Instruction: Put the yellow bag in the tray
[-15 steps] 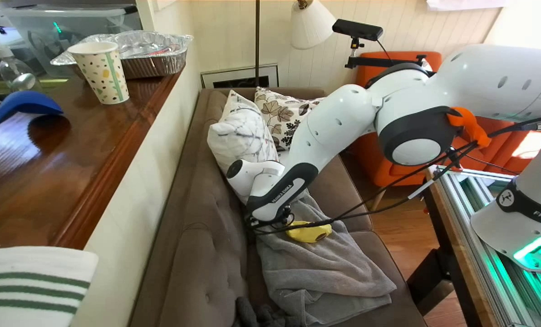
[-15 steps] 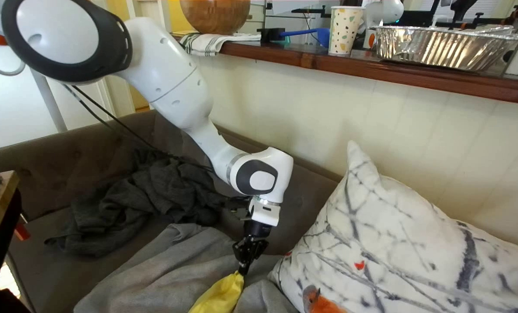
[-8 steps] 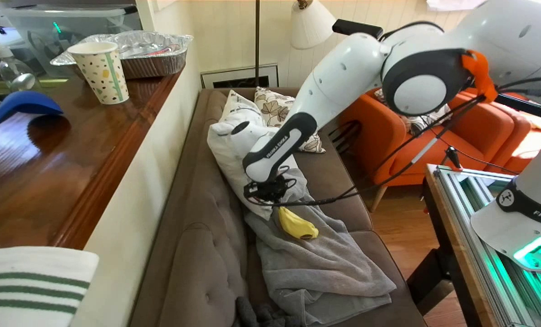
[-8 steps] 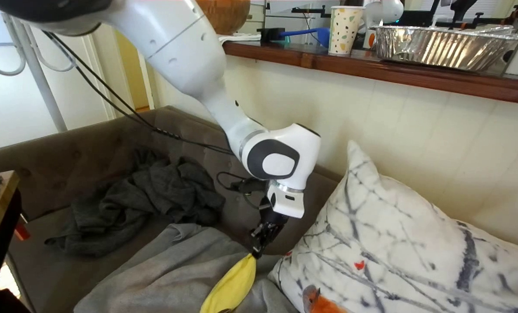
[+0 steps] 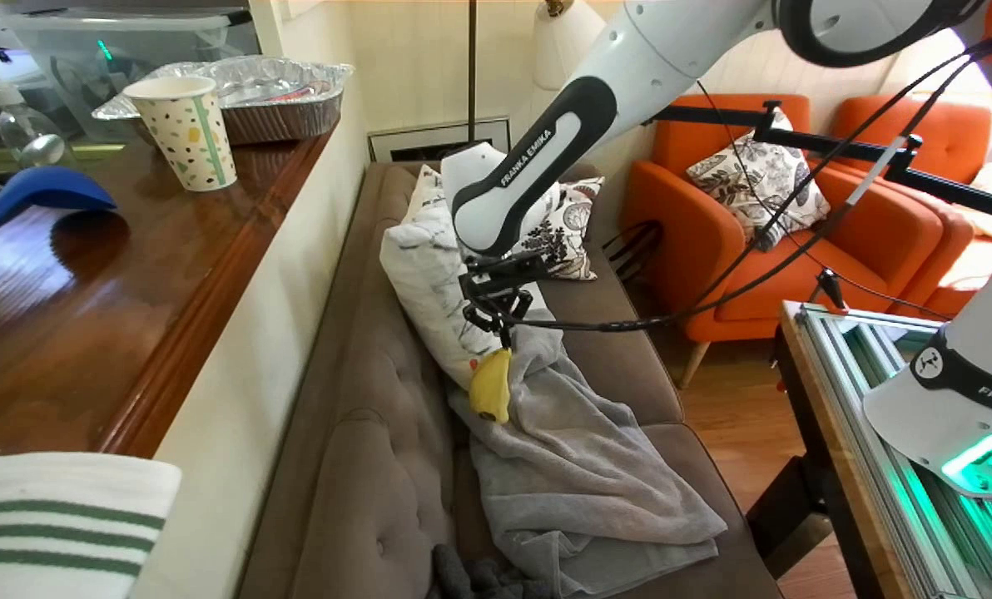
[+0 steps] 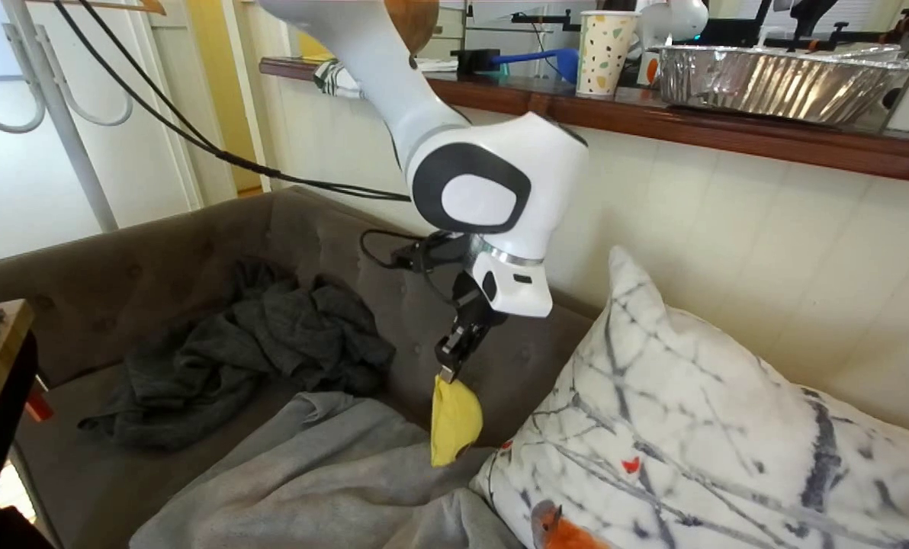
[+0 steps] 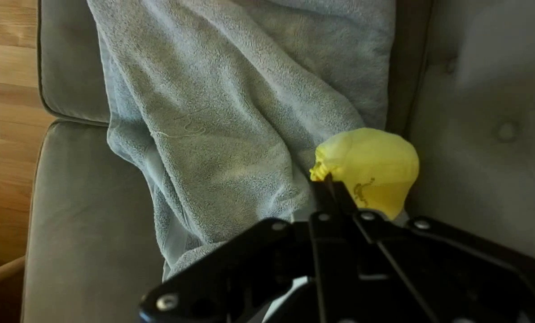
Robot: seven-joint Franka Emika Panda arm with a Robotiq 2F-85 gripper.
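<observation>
So the yellow bag (image 6: 454, 423) is soft, kinda puffy, with a dark mark on it, hanging from its pinched top end, lower middle in both exterior views. The tray (image 6: 786, 84) is shiny ridged foil, sitting upright, upper right in an exterior view, well apart from the bag.

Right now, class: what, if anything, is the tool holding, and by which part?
The yellow bag, pinched by its upper end in the tool; the rest hangs below.
</observation>
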